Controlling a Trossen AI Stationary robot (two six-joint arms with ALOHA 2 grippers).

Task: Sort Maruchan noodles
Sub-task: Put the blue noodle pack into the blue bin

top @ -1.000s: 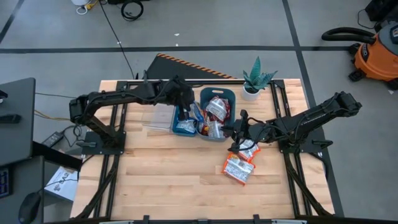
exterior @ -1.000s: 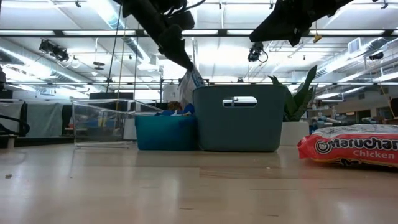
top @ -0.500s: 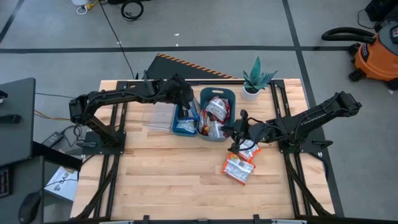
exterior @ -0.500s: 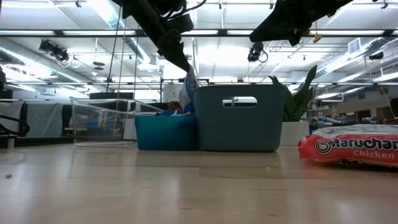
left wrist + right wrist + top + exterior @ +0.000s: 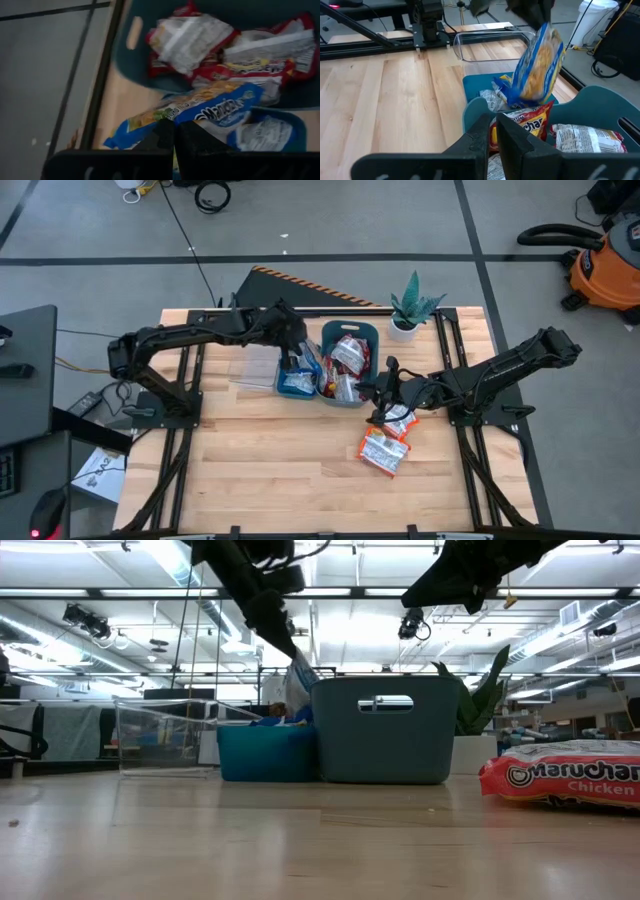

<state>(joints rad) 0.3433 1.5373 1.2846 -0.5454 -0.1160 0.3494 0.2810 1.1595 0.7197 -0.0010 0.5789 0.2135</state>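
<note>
My left gripper [image 5: 296,348] is shut on a yellow-and-blue noodle packet [image 5: 537,65] and holds it over the small bright-blue bin [image 5: 297,380], where other packets lie. The larger grey-blue bin [image 5: 352,332] beside it holds red-and-white packets [image 5: 192,40]. Two orange-red packets [image 5: 385,450] [image 5: 401,423] lie flat on the table. My right gripper [image 5: 379,396] hovers shut near the grey-blue bin's near right corner, above the table, touching nothing. My left gripper pinches the yellow-and-blue packet's upper edge [image 5: 172,116] between its two fingers, coming from above and pointing down. The packet hangs tilted below the fingers [image 5: 298,680]. Its lower end [image 5: 514,100] dips toward the blue bin; whether it touches the contents I cannot tell.
A clear plastic container [image 5: 258,367] stands left of the blue bin. A potted plant [image 5: 410,310] sits at the far right corner. One packet, marked Maruchan Chicken [image 5: 565,775], lies near the low camera. Bare wood stretches across the table's near half.
My left gripper has moved a little sideways with the yellow-and-blue packet, and the packet still hangs over the blue bin. My right arm has stayed still.
</note>
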